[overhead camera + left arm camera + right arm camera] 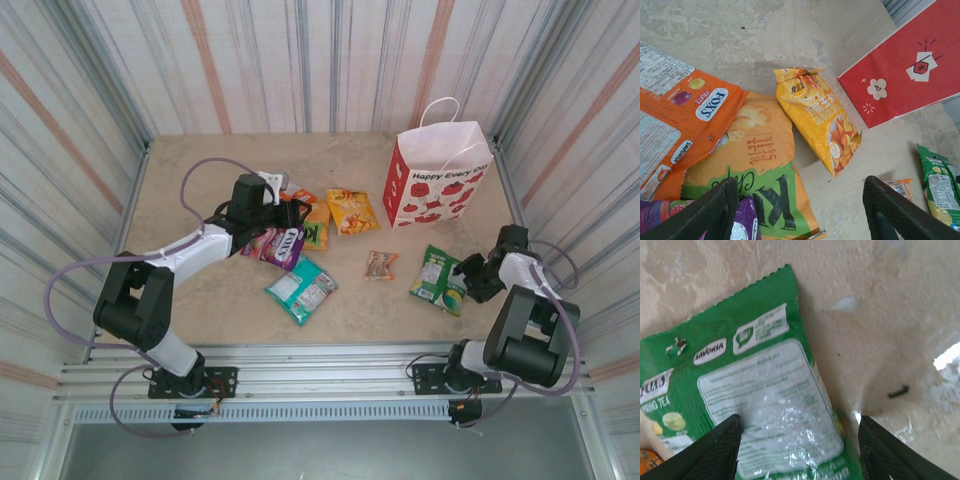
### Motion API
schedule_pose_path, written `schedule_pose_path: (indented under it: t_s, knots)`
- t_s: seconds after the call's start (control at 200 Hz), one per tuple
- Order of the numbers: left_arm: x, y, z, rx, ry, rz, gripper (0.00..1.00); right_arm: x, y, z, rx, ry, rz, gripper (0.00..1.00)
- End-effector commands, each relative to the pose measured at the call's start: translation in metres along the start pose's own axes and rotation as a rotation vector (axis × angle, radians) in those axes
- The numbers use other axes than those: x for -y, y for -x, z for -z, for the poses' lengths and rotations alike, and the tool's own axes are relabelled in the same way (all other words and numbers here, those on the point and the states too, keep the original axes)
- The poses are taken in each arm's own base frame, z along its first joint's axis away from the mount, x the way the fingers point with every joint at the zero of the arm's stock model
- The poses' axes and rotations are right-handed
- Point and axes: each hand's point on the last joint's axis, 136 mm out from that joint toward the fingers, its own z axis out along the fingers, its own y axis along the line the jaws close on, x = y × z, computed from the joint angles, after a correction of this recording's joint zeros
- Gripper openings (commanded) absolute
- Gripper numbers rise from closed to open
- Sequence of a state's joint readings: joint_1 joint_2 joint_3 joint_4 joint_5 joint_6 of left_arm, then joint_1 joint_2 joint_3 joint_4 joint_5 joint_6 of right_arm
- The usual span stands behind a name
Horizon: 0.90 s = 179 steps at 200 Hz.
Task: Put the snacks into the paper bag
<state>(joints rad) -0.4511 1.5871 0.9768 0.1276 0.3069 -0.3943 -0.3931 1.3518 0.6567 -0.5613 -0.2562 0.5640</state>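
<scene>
The snacks lie scattered on the table. An orange packet, the green-and-orange KRAX packet and a purple packet overlap under my left gripper, which hangs open above them. A yellow packet lies just beyond. A teal packet and a small brown packet rest mid-table. My right gripper is open, straddling the green packet. The paper bag stands upright at the back right.
Striped walls close in the table on three sides. A metal rail runs along the near edge by the arm bases. Bare tabletop lies at the back left.
</scene>
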Motion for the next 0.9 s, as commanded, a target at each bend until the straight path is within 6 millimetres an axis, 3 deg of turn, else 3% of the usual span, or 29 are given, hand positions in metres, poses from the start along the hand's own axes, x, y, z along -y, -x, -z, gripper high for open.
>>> schedule_pose_path:
  t_s: [0.0, 0.17, 0.356, 0.466, 0.671, 0.892]
  knots:
    - [0.004, 0.009, -0.004, 0.008, -0.011, 0.004, 0.69, -0.009, 0.004, -0.008, -0.009, 0.035, 0.034, 0.61]
    - [0.005, 0.009, -0.011, -0.004, -0.025, 0.016, 0.68, -0.013, -0.001, -0.013, -0.013, 0.032, 0.079, 0.34]
    - [0.012, 0.014, -0.012, -0.003, -0.033, 0.004, 0.68, -0.021, -0.006, 0.007, 0.056, 0.064, 0.115, 0.1]
    - [0.019, 0.015, -0.012, -0.006, -0.049, -0.008, 0.68, -0.03, -0.013, 0.02, 0.083, 0.097, 0.144, 0.0]
    - [0.051, 0.012, -0.012, -0.019, -0.144, -0.029, 0.66, -0.055, -0.03, 0.049, 0.151, 0.218, 0.235, 0.0]
    - [0.102, -0.002, -0.017, -0.007, -0.368, -0.018, 0.66, -0.102, -0.054, 0.109, 0.296, 0.493, 0.462, 0.0]
